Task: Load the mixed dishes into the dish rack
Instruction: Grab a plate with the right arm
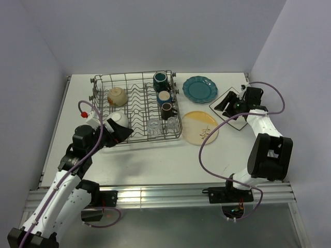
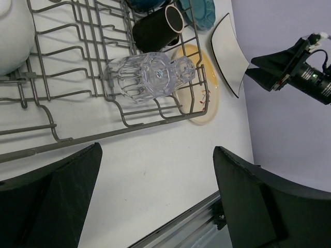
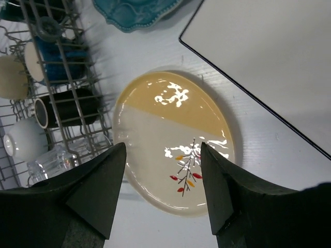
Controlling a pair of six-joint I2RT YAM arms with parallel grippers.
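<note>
Left tool (image 2: 158, 151), right tool (image 3: 163, 150) agape; rack (image 1: 137, 101): two glasses (image 2: 145, 77), three mugs (image 1: 164, 97).

**Covered, Cropped and Blurred**

From above, the left hand (image 1: 123, 133) covers part of a white bowl (image 1: 118, 119), and the right hand (image 1: 227, 106) covers much of the white square plate (image 1: 237, 123). In the right wrist view the teal scalloped plate (image 3: 135, 9) runs off the top edge, and the dark mugs (image 3: 67, 106) in the dish rack (image 3: 77, 82) are blurred.
</note>
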